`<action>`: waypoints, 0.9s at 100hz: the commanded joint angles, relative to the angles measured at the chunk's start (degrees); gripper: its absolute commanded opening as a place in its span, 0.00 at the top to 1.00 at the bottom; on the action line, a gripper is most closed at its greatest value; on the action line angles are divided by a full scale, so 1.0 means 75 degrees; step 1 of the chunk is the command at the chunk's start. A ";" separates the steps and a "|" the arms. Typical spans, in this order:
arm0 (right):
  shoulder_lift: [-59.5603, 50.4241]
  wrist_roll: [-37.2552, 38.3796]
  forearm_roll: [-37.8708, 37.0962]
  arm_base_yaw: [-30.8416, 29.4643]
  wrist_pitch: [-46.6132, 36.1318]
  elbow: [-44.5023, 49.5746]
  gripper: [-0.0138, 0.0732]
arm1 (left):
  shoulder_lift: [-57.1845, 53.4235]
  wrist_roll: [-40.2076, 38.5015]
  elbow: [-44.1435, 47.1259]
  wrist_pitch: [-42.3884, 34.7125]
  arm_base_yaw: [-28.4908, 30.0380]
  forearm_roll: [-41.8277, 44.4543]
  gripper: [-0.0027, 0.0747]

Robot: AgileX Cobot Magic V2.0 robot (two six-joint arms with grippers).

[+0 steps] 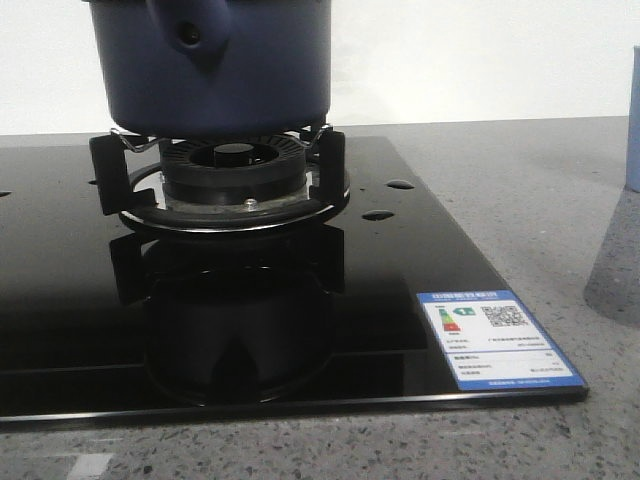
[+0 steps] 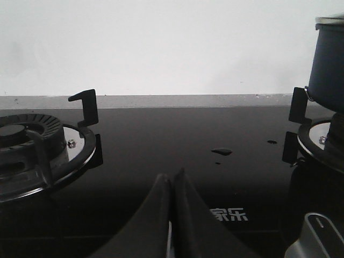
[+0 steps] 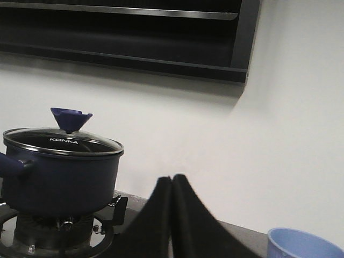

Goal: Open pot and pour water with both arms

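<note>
The navy-blue pot (image 1: 215, 65) stands on the right burner's black supports; its pointed handle mount with a dark hole (image 1: 188, 38) faces the front camera. In the right wrist view the pot (image 3: 59, 180) carries a glass lid (image 3: 62, 141) with a blue cone knob (image 3: 71, 118). Its side also shows at the edge of the left wrist view (image 2: 328, 64). My left gripper (image 2: 172, 180) is shut and empty, low over the black glass between the two burners. My right gripper (image 3: 172, 180) is shut and empty, off to the side of the pot. Neither gripper shows in the front view.
The black glass hob (image 1: 420, 260) has a blue-and-white label (image 1: 497, 338) at its front right corner and water drops (image 1: 378, 214). A second burner (image 2: 32, 148) is in the left wrist view. A pale blue cup (image 3: 303, 244) stands on the grey counter (image 1: 560, 200). A range hood (image 3: 129, 37) hangs above.
</note>
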 commanded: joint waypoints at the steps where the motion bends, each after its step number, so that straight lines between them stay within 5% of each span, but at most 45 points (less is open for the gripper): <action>1: 0.0076 0.0038 0.0258 -0.0003 -0.0170 -0.0199 0.91 | -0.0222 -0.0113 0.0068 -0.0573 0.0013 -0.0003 0.99; 90: 0.0076 0.0038 0.0258 -0.0003 -0.0113 -0.0199 0.91 | -0.0222 -0.0113 0.0068 -0.0590 0.0013 -0.0157 0.99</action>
